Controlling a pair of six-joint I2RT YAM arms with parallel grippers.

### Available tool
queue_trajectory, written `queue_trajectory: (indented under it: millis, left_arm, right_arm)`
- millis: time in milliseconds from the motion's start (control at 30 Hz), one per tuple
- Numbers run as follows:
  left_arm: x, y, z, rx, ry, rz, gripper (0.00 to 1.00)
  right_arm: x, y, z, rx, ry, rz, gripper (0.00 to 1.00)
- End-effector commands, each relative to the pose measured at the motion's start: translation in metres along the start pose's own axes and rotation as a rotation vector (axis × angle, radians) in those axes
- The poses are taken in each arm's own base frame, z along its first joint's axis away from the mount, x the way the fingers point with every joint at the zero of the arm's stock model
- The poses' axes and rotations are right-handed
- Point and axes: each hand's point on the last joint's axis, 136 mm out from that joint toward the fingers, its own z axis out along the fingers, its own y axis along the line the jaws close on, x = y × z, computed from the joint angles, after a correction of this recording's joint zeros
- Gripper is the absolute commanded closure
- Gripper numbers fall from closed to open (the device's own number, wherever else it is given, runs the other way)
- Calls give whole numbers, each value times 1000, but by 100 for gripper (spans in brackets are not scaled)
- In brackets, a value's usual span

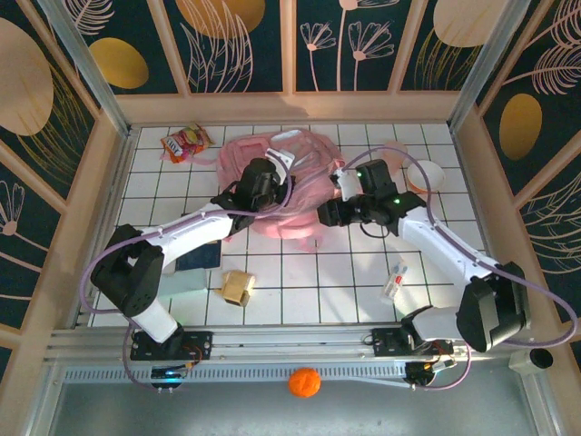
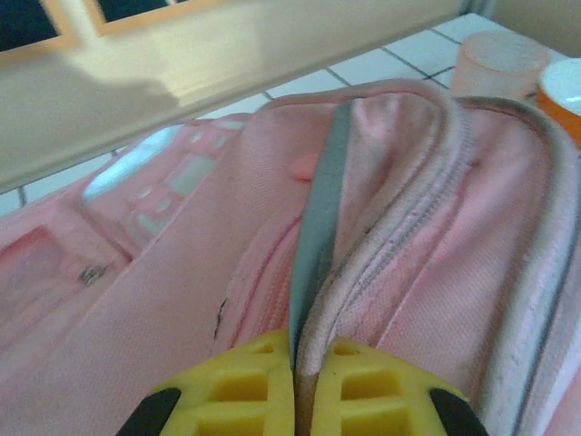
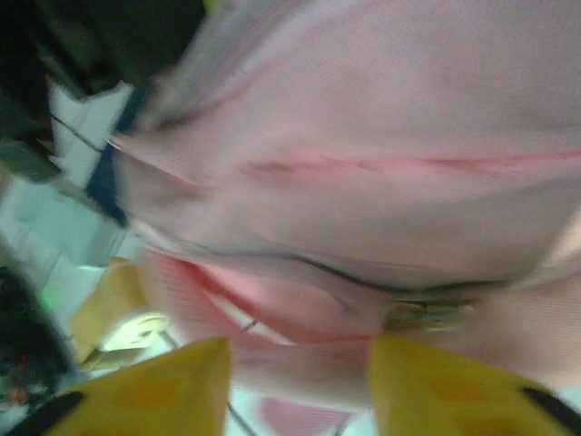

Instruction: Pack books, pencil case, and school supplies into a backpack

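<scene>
**Spread the bag's mouth before packing**

The large pink backpack (image 1: 313,153) lies mid-way across the white tiled table (image 1: 300,304), between the two arms. The left gripper (image 2: 295,350) is pinched together on a raised lip of the bag. Its yellow fingers (image 2: 231,391) clamp a fold of pink fabric with a grey strip running along the zip line. The right gripper (image 3: 298,350) has its jaws apart and holds nothing. Pink fabric and a small metal zip pull (image 3: 427,315) sit just beyond its fingertips, though that view is blurred.

The step appears to be widening the opening. To do it well, the left arm should hold its lip up and steady. The right should take the opposite lip or the pull squarely, not a loose fold, and draw away gently so the bag does not slide.

The small tan-yellow boxy object (image 1: 238,286) and the white oblong item with red marks (image 1: 395,282) lie on the tiles nearer the arms' bases, not yet packed.
</scene>
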Motion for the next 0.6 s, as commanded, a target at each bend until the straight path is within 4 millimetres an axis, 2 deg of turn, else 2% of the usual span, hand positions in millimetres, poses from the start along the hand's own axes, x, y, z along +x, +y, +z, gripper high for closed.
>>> queue_trajectory:
  millis: [0,100,200,333,433,567]
  left_arm:
    - [-57,-13,-31,160,-235,46,100]
    - [-57,-22,-41,257,-244,107,100]
    - [-55,-30,-49,337,-237,171,100]
    - [-53,-34,-53,359,-233,200,100]
    - [-51,-36,-55,372,-233,214,100]
    - [-48,-40,-58,402,-235,228,100]
  right_arm:
    - [-5,-3,-33,-81,-68,212,44]
    - [-12,-21,-56,-98,-159,293,41]
    - [-16,-33,-62,-126,-216,398,39]
    - [-23,-39,-49,-216,-244,613,32]
    - [-31,-27,-38,-262,-263,641,26]
    - [-36,-28,-23,-228,-254,667,23]
